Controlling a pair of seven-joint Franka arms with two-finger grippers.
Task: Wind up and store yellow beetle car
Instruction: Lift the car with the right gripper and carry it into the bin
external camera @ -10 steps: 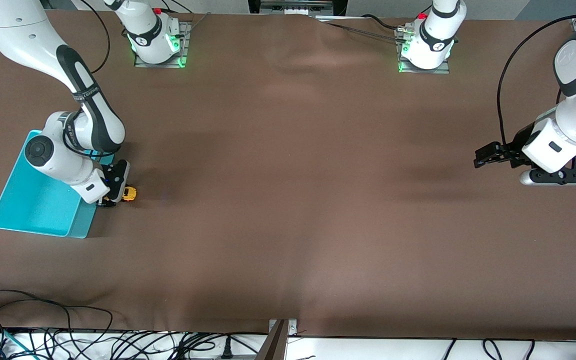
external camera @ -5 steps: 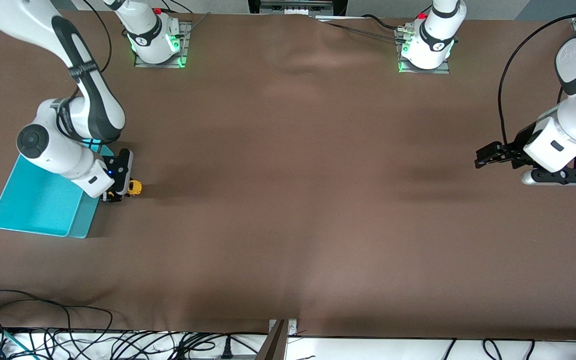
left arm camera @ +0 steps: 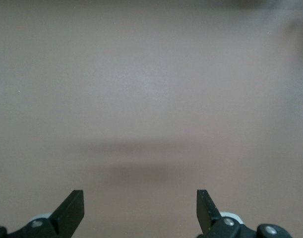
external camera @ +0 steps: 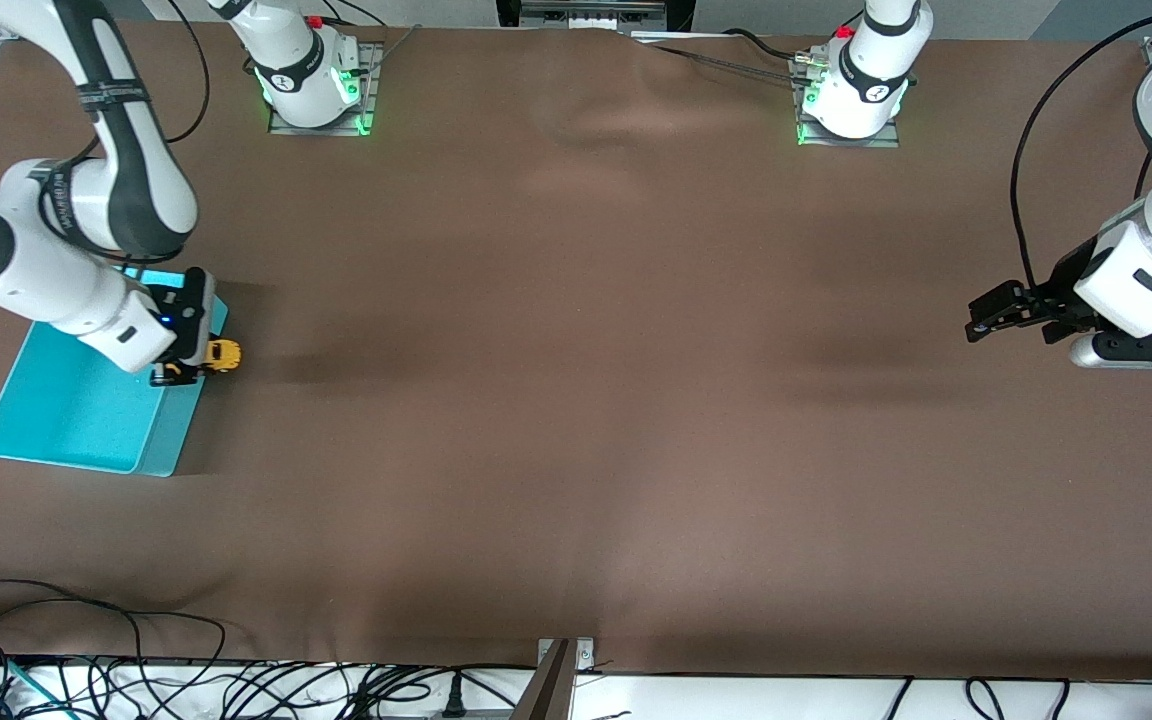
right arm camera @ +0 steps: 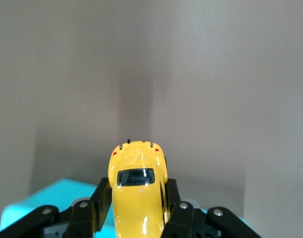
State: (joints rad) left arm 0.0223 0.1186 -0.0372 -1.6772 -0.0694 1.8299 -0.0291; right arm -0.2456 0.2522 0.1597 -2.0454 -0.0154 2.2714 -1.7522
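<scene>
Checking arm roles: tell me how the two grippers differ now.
The right gripper has its jaws shut on the yellow beetle car at the turquoise bin's edge; the left gripper hangs with open, empty jaws over bare table, waiting. Both have black fingers.

This looks like a robotics lab or test cell rather than a home or shop. Two white arm bases [external camera: 311, 75] [external camera: 856, 85] are bolted on metal plates along one edge of a wide table [external camera: 576, 400], each with green lights glowing at its foot. A plain brown cloth covers the whole tabletop, slightly rippled. A tangle of black cables [external camera: 136, 680] runs along the table edge nearest the front camera, beside what is probably a metal camera post [external camera: 556, 680]. More cables [external camera: 726, 60] trail between the bases.
</scene>
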